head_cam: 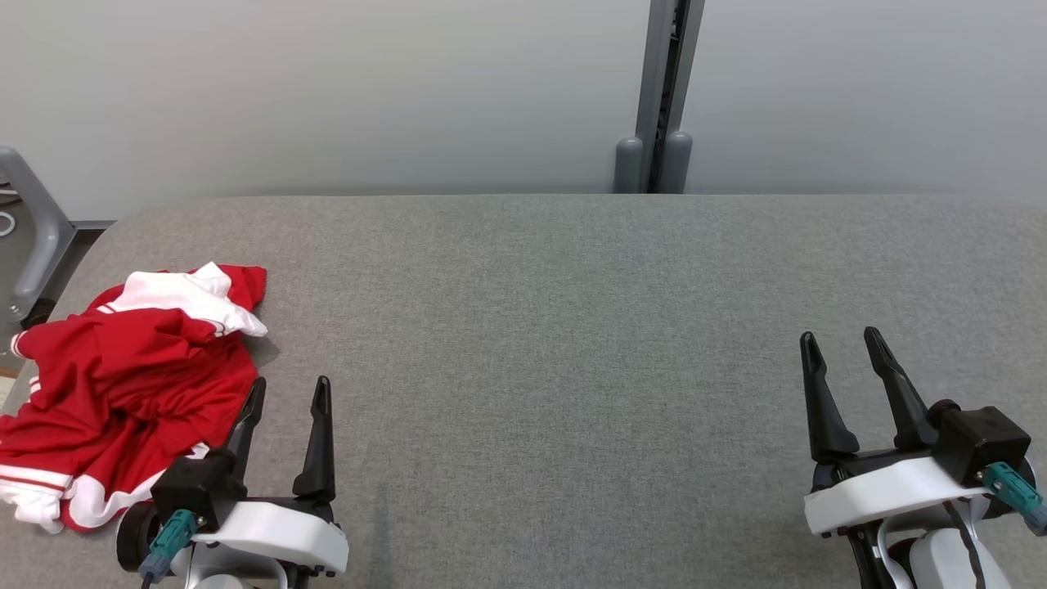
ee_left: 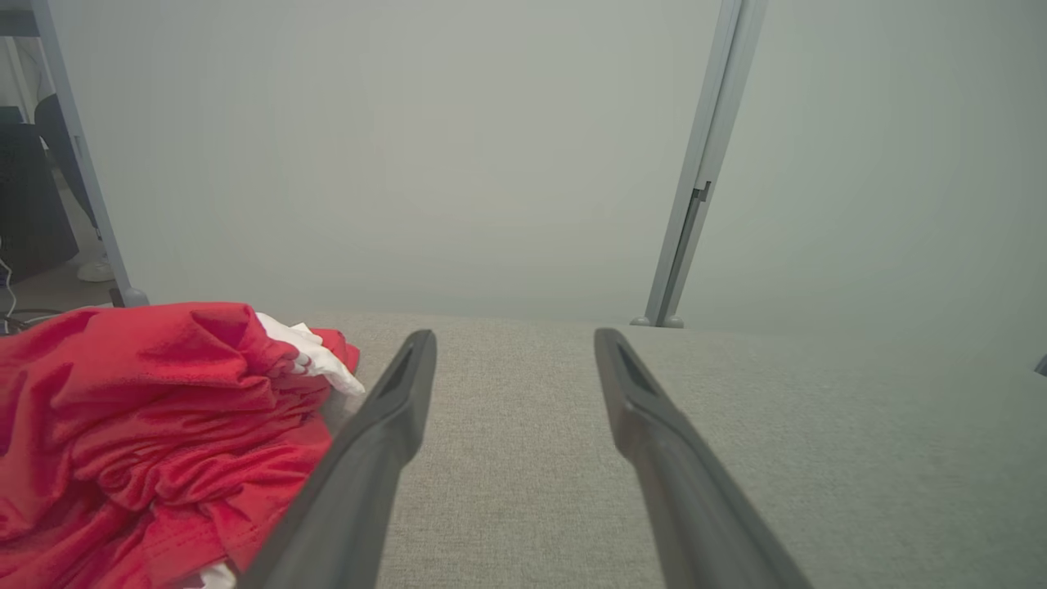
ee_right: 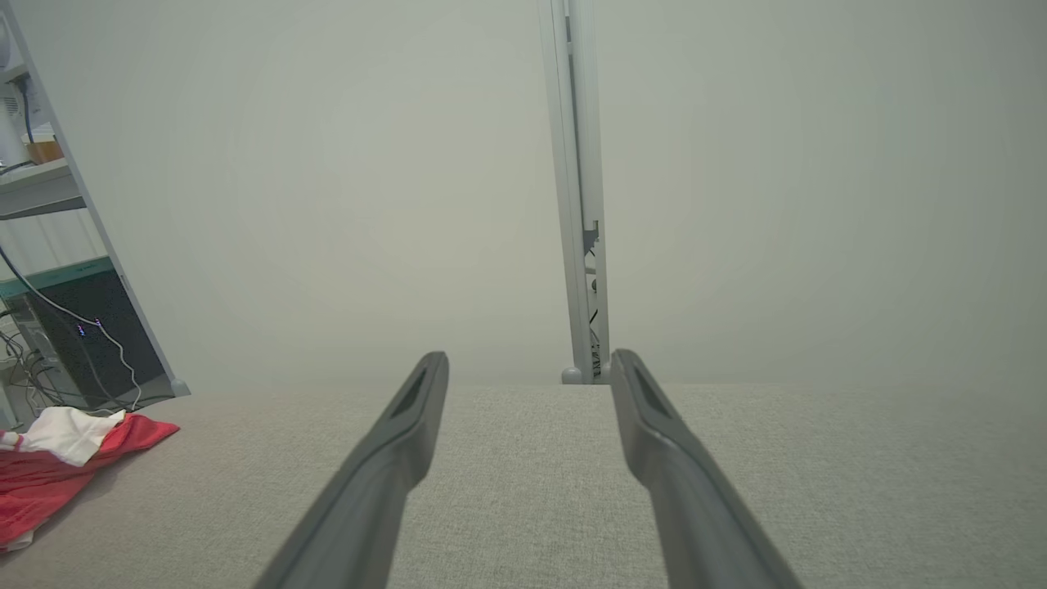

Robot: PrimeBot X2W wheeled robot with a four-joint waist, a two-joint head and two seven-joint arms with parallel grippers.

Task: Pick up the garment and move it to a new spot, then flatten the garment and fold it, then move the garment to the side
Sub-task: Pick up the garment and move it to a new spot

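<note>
1. Left hand (head_cam: 290,383), two long dark fingers on a white wrist: lower left at the near edge. Fingers spread, grasping nothing. The outer finger is just beside the garment; contact cannot be told.
2. Right hand (head_cam: 840,334), same build: lower right. Fingers spread and empty, over the fabric and well apart from the garment.
3. Crumpled red garment with white trim and stripes (head_cam: 131,376): heaped at the table's left end, with a white part turned up on its far side.
4. Wide grey woven-fabric table (head_cam: 532,327): flat weave, rounded far-left corner.
5. Pale grey wall (head_cam: 327,82): plain, directly behind the table's far edge.
6. Grey vertical post with a dark slot (head_cam: 667,82): upright against the wall, right of centre, with two rounded feet at its base.
7. Grey curved metal frame (head_cam: 33,221): off the table's left end.
8. Dark cabinet with loose cables (ee_right: 82,343): on the floor to the left, past the wall's end.
</note>
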